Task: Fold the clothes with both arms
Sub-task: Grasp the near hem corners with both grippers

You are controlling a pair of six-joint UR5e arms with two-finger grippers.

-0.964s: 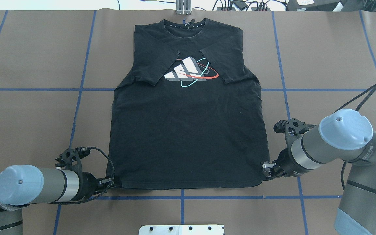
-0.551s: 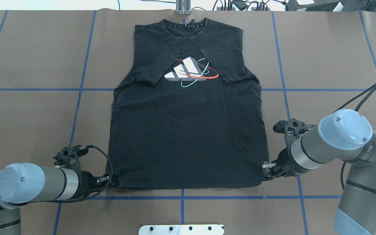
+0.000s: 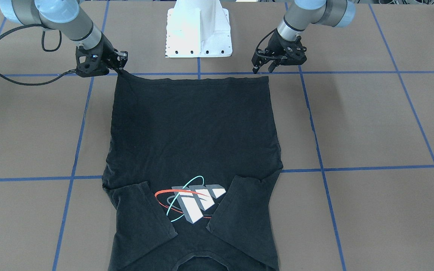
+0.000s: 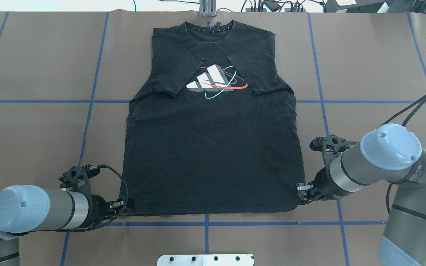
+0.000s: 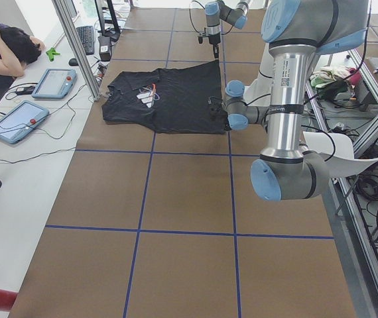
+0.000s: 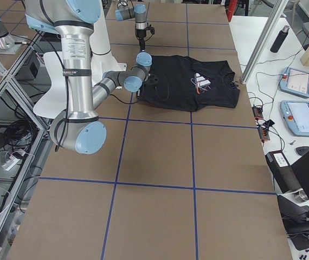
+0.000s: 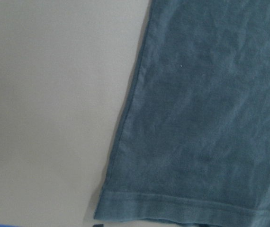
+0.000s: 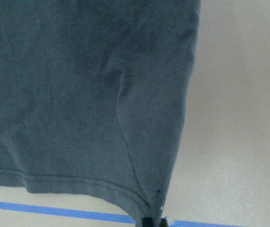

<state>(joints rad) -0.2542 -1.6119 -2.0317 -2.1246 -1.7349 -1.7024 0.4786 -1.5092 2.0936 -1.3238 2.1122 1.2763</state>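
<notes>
The black T-shirt (image 4: 213,155) lies flat and face up on the brown table, both sleeves folded inward beside the grey-white logo (image 4: 213,81). Its hem faces the robot. My right gripper (image 4: 299,192) is shut on the hem's right corner. The front view shows that corner raised slightly at the right gripper (image 3: 121,64), and the right wrist view shows the cloth (image 8: 78,94) running into the fingertips. My left gripper (image 4: 124,204) stands at the hem's left corner. Its fingers are apart in the front view (image 3: 263,69), and the corner (image 7: 125,208) lies flat.
The white pedestal base (image 3: 198,34) stands behind the hem between the arms. Blue tape lines (image 4: 205,223) grid the table. A seated person (image 5: 3,46) and tablets (image 5: 53,83) are at a side desk beyond the collar end.
My left arm has risen slightly, and its gripper has opened wider. The right arm and the shirt's body have not moved.
</notes>
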